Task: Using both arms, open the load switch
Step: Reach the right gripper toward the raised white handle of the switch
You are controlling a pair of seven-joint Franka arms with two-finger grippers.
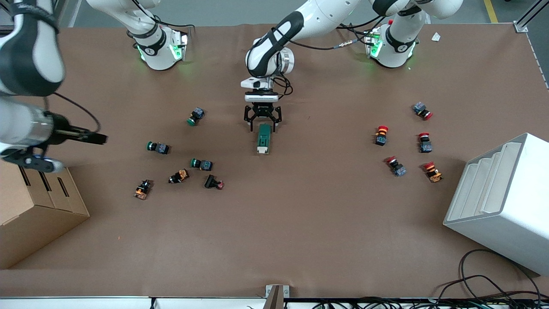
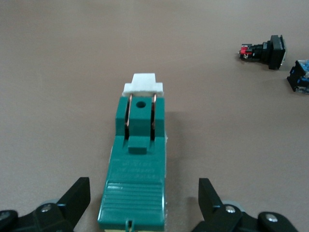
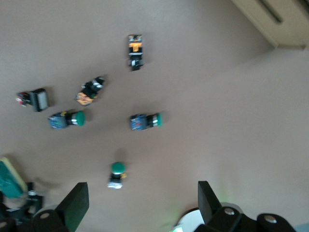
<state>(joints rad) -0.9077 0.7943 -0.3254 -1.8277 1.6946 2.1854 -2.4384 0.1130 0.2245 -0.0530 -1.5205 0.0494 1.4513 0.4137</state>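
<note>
The load switch (image 1: 263, 138), a long dark green block with a white tab at its end nearer the front camera, lies mid-table, the left gripper (image 1: 262, 123) spread wide around its other end, while the right gripper (image 3: 140, 205), also spread, moves high over green push-buttons (image 3: 148, 121).

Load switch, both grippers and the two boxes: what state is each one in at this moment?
load switch: lying flat on the table, white tab toward the front camera, not yet gripped.
left gripper: open, fingers straddling the switch's green end.
right gripper: open, held high over the right arm's end of the table, holding nothing.
cardboard box: resting flat on the table.
white box: resting flat on the table.
</note>
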